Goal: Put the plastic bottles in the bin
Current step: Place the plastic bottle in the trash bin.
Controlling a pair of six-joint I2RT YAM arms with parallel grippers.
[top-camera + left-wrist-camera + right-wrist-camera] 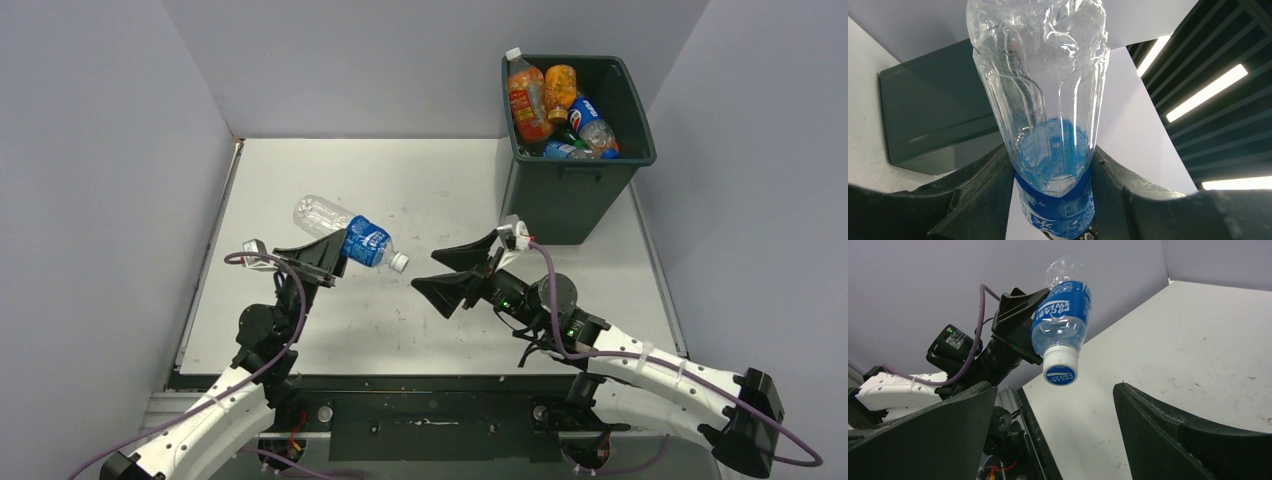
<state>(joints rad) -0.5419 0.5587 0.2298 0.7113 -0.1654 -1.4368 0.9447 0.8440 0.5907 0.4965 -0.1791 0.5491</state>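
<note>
Clear btl (320,213) w/ blue label was off table (420,180), pinched at label by L gripper (335,255), cap twd R gripper (425,273). R gripper gaped wide, empty, near cap. Bin (570,195) stood at far-R table corner, several btls (560,105) inside.

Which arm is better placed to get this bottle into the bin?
Right, likely: the right gripper is open, facing the cap of the bottle that the left gripper holds, and its arm sits nearer the bin.
</note>
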